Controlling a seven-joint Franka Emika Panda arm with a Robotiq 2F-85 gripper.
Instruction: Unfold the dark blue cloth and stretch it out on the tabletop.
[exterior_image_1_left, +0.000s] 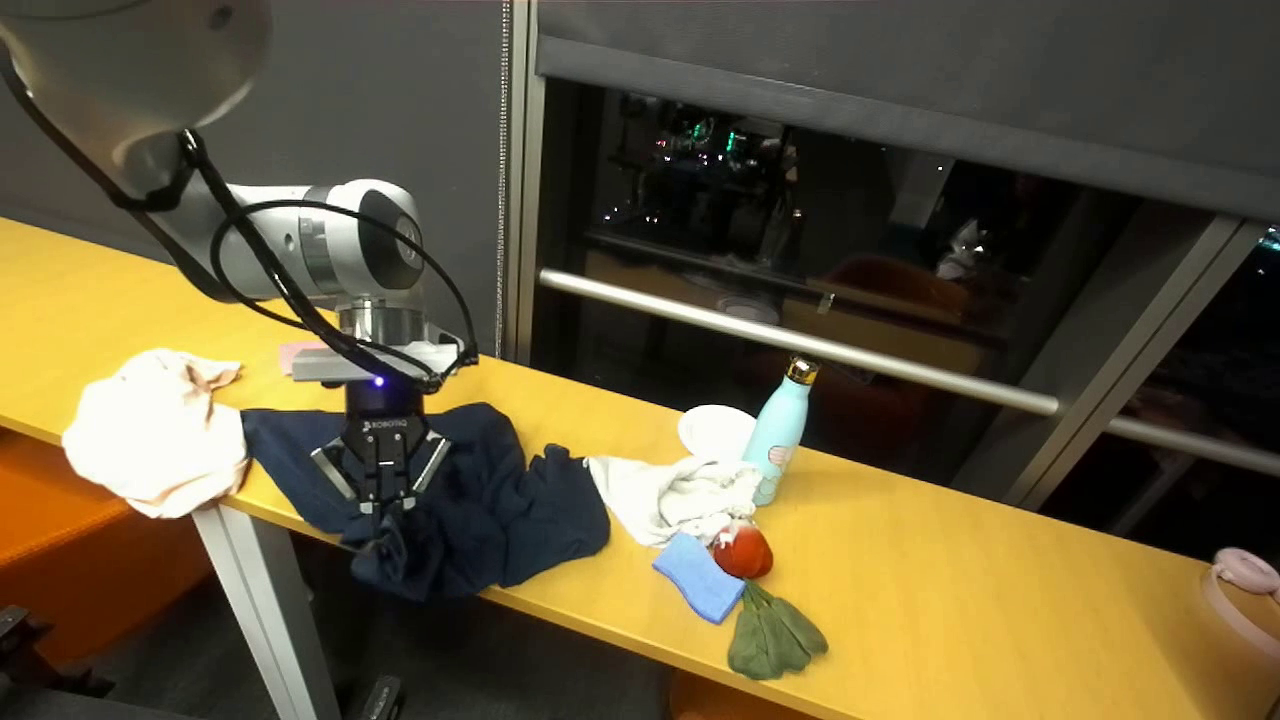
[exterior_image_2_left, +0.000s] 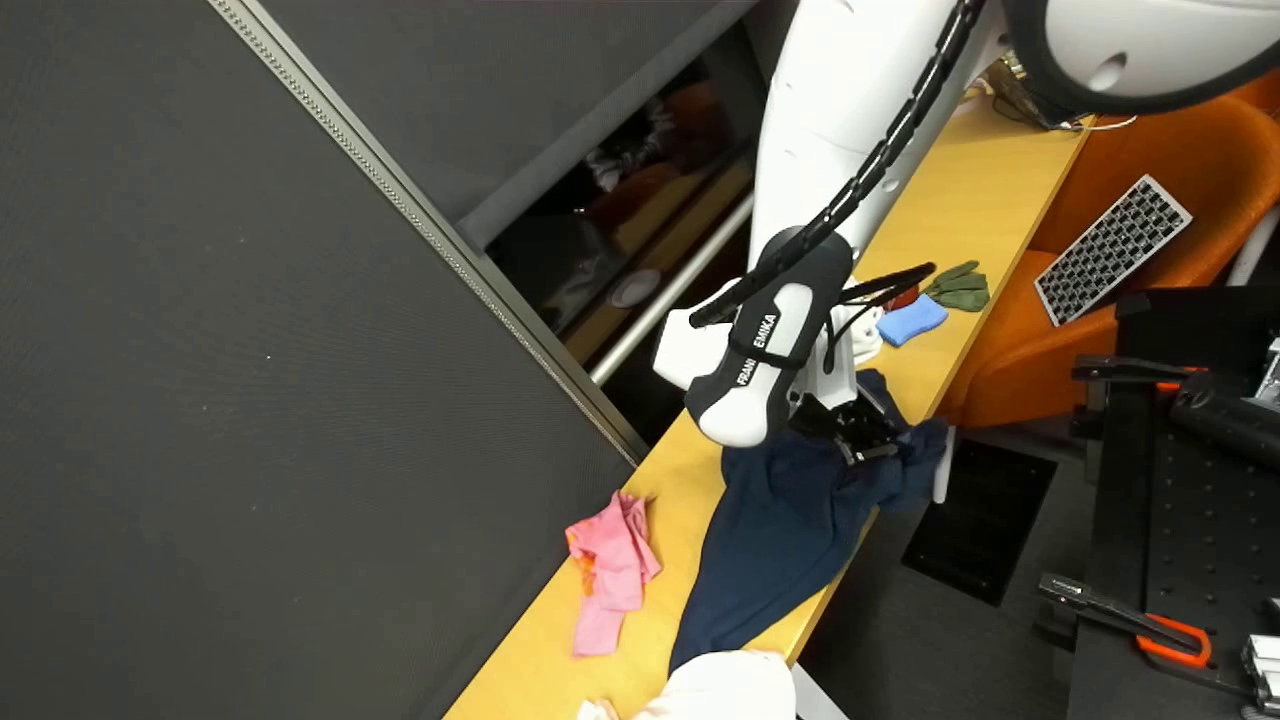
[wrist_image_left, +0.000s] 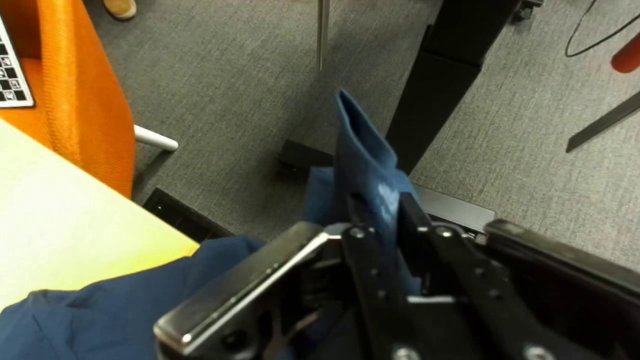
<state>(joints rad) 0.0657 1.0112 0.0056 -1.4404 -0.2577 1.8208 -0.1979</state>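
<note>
Dark blue cloth (exterior_image_1_left: 510, 512): lies bunched and wrinkly on the yellow worktop (exterior_image_1_left: 930, 560), left of the middle in an exterior view. Some of it hangs over the near edge.
Claw (exterior_image_1_left: 389, 503): points down at the near side of the dark blue cloth. In the wrist view its two fingers (wrist_image_left: 370, 265) stand a little way from each other, with a fold of that cloth between them. I cannot tell if they squeeze it.
Arm (exterior_image_1_left: 350, 235): comes in from the left and hides some of the worktop.
White bundle (exterior_image_1_left: 160, 430): touches the left end of the dark blue cloth and takes up that side.
White rag (exterior_image_1_left: 670, 495): right up by the right end of the dark blue cloth, in the way there.
Bottle (exterior_image_1_left: 782, 430): pale blue with a gold cap, standing on the far side, by the white rag.
White dish (exterior_image_1_left: 712, 428): left of the bottle, behind the white rag.
Red thing (exterior_image_1_left: 745, 553): nearer, beside the white rag.
Small light blue cloth (exterior_image_1_left: 700, 578): just beside the red thing, on its left.
Green thing (exterior_image_1_left: 775, 638): leafy shape, nearer still.
Pink cloth (exterior_image_2_left: 615, 560): on the far side of the worktop, apart from the dark blue cloth.
Orange chair (exterior_image_2_left: 1215, 150): past the near edge, with a board (exterior_image_2_left: 1112, 250) of squares on it.
</note>
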